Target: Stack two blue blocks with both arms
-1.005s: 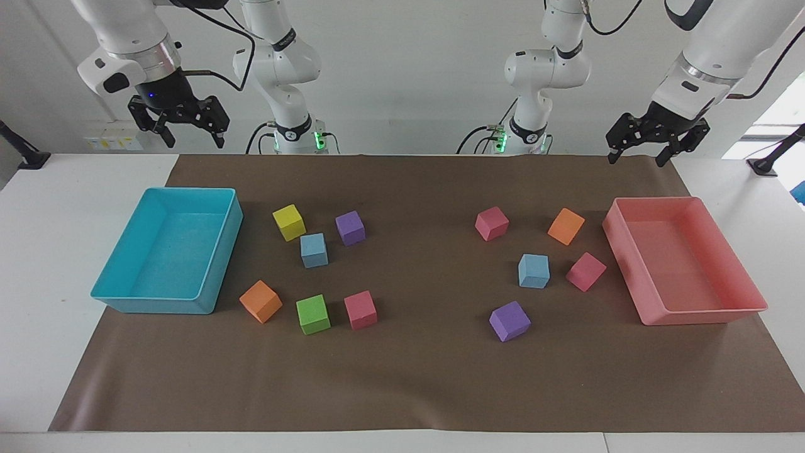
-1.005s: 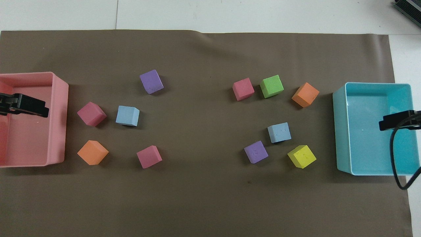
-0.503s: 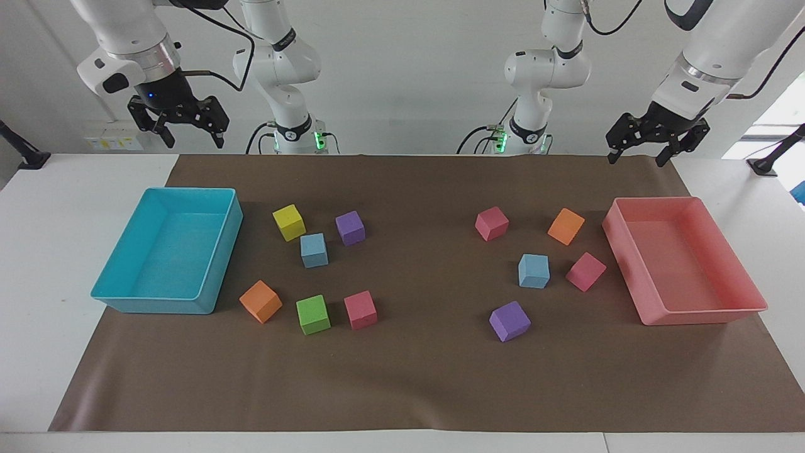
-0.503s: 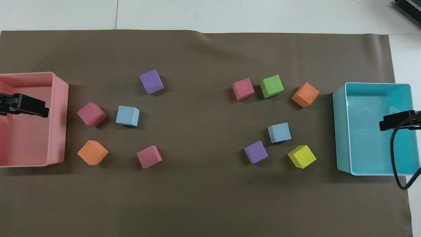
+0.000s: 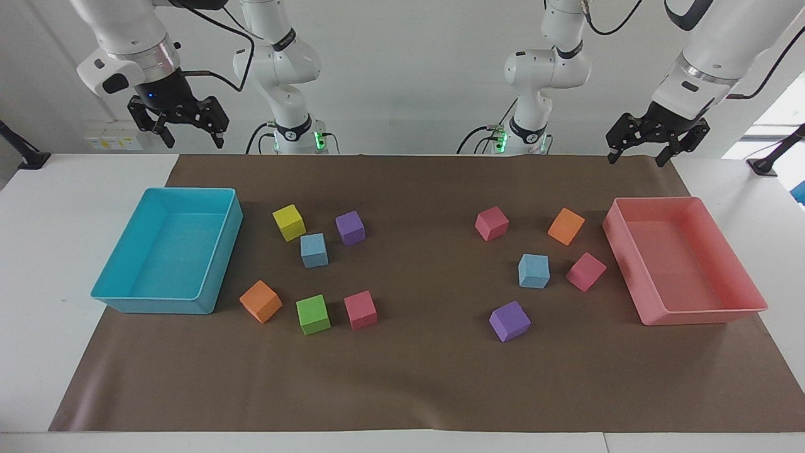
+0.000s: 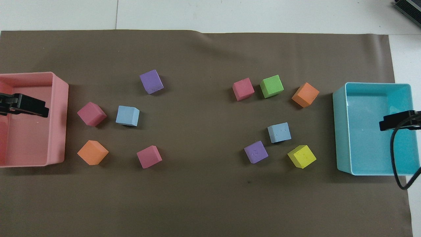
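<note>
Two light blue blocks lie apart on the brown mat. One blue block (image 5: 314,250) (image 6: 279,132) sits among the cubes toward the right arm's end, next to a yellow and a purple cube. The other blue block (image 5: 534,271) (image 6: 127,116) sits toward the left arm's end, beside a pink cube. My right gripper (image 5: 194,139) (image 6: 398,120) hangs open and holds nothing, high over the turquoise tray (image 5: 221,251). My left gripper (image 5: 636,159) (image 6: 24,105) is also open with nothing in it, high over the pink tray (image 5: 622,251). Neither touches a block.
Around the blue blocks lie other cubes: yellow (image 5: 288,222), purple (image 5: 350,228), orange (image 5: 260,301), green (image 5: 313,314) and pink (image 5: 360,309) at one end, and pink (image 5: 492,223), orange (image 5: 566,226), pink (image 5: 585,271) and purple (image 5: 509,321) at the other.
The right gripper has not moved. The left gripper and all the blocks stay where they were.
</note>
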Tool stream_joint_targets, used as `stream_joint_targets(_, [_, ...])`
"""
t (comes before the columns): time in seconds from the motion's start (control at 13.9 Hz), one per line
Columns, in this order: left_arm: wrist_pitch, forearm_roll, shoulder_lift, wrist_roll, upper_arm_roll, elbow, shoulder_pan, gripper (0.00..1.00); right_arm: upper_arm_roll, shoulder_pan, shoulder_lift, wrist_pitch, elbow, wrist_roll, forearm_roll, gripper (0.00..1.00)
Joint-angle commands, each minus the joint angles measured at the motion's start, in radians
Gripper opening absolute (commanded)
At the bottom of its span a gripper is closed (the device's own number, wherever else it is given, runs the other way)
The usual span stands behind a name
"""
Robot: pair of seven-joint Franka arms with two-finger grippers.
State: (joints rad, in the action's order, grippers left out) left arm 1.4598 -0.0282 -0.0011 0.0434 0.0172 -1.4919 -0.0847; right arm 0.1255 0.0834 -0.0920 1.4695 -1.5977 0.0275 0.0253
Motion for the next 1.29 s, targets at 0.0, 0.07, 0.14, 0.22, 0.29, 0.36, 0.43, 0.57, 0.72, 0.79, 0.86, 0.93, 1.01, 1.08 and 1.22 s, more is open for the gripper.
stream_joint_targets(0.0, [-0.01, -0.006, -0.016, 0.004, -0.006, -0.008, 0.014, 1.0, -0.006, -0.01, -0.026, 0.011, -0.034, 0.017, 0.019, 1.0])
stream_joint_targets(0.07, [-0.01, -0.006, -0.016, 0.004, -0.006, -0.008, 0.014, 1.0, -0.006, -0.01, -0.028, 0.012, -0.034, 0.017, 0.018, 1.0])
stream_joint_targets(0.14, [-0.01, -0.006, -0.016, 0.006, -0.006, -0.008, 0.014, 1.0, -0.006, -0.01, -0.028, 0.014, -0.037, 0.012, 0.012, 1.0])
stream_joint_targets(0.22, [-0.01, -0.006, -0.016, 0.004, -0.006, -0.008, 0.014, 1.0, -0.006, -0.01, -0.028, 0.021, -0.056, 0.012, 0.011, 1.0])
stream_joint_targets(0.29, [-0.01, -0.006, -0.016, 0.004, -0.006, -0.008, 0.014, 1.0, -0.007, -0.01, -0.029, 0.028, -0.07, 0.012, 0.008, 1.0])
stream_joint_targets(0.36, [-0.01, -0.006, -0.016, 0.004, -0.006, -0.008, 0.014, 1.0, -0.007, -0.004, -0.028, 0.058, -0.083, 0.014, 0.005, 1.0])
stream_joint_targets(0.43, [-0.01, -0.006, -0.016, 0.004, -0.006, -0.008, 0.014, 1.0, -0.007, 0.002, -0.025, 0.11, -0.115, 0.02, 0.005, 1.0])
stream_joint_targets(0.57, [-0.01, -0.006, -0.016, 0.004, -0.006, -0.008, 0.014, 1.0, -0.017, 0.03, -0.009, 0.198, -0.165, 0.02, 0.002, 1.0])
stream_joint_targets(0.72, [-0.01, -0.006, -0.016, 0.004, -0.006, -0.008, 0.014, 1.0, -0.017, 0.07, 0.029, 0.256, -0.185, 0.008, 0.002, 1.0])
stream_joint_targets(0.79, [-0.01, -0.006, -0.016, 0.004, -0.006, -0.008, 0.014, 1.0, -0.017, 0.085, 0.055, 0.279, -0.185, 0.005, 0.002, 1.0])
stream_joint_targets(0.86, [-0.01, -0.006, -0.016, 0.006, -0.006, -0.008, 0.014, 1.0, -0.017, 0.097, 0.086, 0.31, -0.185, 0.005, 0.002, 1.0])
stream_joint_targets(0.93, [-0.01, -0.006, -0.016, 0.004, -0.006, -0.008, 0.014, 1.0, -0.017, 0.117, 0.113, 0.331, -0.185, 0.003, 0.002, 1.0])
stream_joint_targets(1.01, [-0.01, -0.006, -0.016, 0.004, -0.006, -0.008, 0.014, 1.0, -0.017, 0.146, 0.145, 0.35, -0.186, -0.014, 0.002, 1.0])
stream_joint_targets(1.08, [-0.01, -0.006, -0.016, 0.006, -0.006, -0.008, 0.014, 1.0, -0.017, 0.168, 0.17, 0.374, -0.192, -0.041, 0.002, 1.0])
stream_joint_targets(1.22, [-0.01, -0.006, -0.016, 0.004, -0.006, -0.008, 0.014, 1.0, -0.017, 0.205, 0.201, 0.472, -0.232, -0.092, -0.002, 1.0])
